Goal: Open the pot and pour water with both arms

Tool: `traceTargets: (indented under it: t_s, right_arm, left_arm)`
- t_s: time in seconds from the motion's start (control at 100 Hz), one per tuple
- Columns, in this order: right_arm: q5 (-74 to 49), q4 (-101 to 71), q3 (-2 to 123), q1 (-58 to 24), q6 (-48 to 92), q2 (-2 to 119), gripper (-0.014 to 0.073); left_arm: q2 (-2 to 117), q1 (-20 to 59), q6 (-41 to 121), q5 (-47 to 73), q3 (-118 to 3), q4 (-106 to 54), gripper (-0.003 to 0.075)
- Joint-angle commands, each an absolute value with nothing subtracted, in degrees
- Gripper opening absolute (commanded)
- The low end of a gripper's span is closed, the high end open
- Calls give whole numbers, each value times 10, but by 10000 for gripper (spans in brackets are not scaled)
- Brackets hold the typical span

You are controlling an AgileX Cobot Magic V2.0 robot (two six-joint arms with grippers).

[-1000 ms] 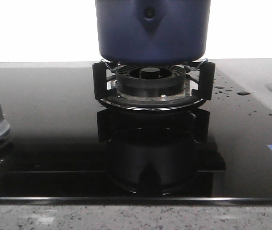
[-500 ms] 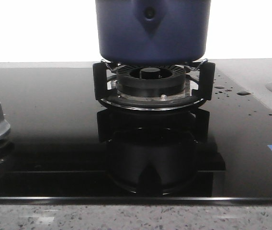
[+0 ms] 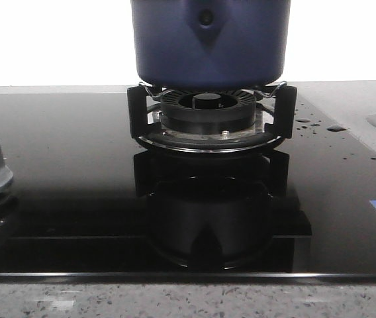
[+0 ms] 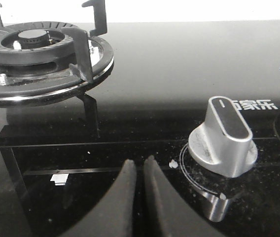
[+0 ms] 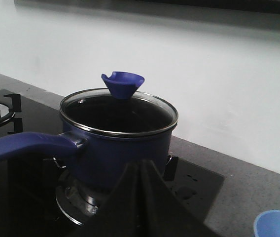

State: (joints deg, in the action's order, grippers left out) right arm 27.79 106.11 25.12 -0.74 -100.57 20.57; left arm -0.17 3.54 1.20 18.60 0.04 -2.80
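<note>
Both grippers are sitting closed and holding nothing: the left gripper near a silver knob, the right gripper facing the pot. Its glass lid is resting on top.

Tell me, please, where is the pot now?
In the front view the pot stands on the black burner grate at the centre rear of the glass cooktop, its glass lid on.

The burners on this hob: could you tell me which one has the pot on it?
The burner central in the front view carries the blue pot; the other burner, beyond the silver knob, stands bare.
</note>
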Motion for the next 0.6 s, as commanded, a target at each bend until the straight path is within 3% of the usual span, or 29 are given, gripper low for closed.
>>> traceTargets:
  t_s: [0.0, 0.41, 0.59]
  right_arm:
    - [260, 1076, 265, -7, -1003, 209, -64]
    - [258, 1076, 264, -7, -1003, 209, -64]
    - [178, 1076, 217, -37, -1003, 203, -64]
  left_arm:
    - [-19, 33, 7, 158, 27, -38, -20]
    - [-19, 33, 7, 158, 27, -38, -20]
    - [-19, 33, 7, 158, 27, -38, -20]
